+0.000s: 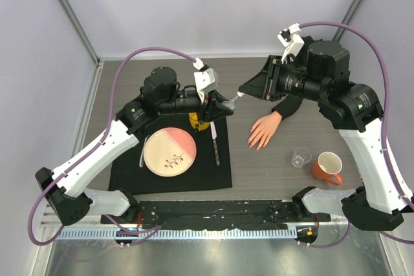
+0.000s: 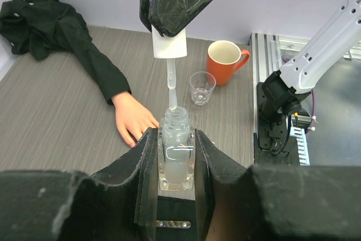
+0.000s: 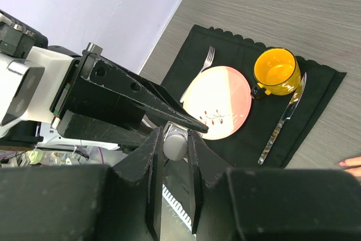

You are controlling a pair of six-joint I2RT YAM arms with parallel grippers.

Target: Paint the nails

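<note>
The pale mannequin hand [image 1: 264, 130] with a black sleeve lies palm down on the table; its nails can just be made out. It also shows in the left wrist view [image 2: 134, 118]. My left gripper [image 2: 176, 165] is shut on a small clear nail polish bottle [image 2: 176, 156], held upright in the air. My right gripper [image 3: 174, 145] is shut on the white brush cap [image 3: 175, 144], also seen in the left wrist view [image 2: 169, 43]. The cap's thin brush [image 2: 171, 90] points down into the bottle's open neck.
A black placemat [image 1: 169, 159] holds a pink and cream plate [image 1: 169, 151], a yellow mug [image 3: 274, 71], a knife [image 1: 215, 143] and a fork [image 3: 204, 66]. A small clear glass [image 1: 300, 157] and an orange mug [image 1: 327, 167] stand right of the hand.
</note>
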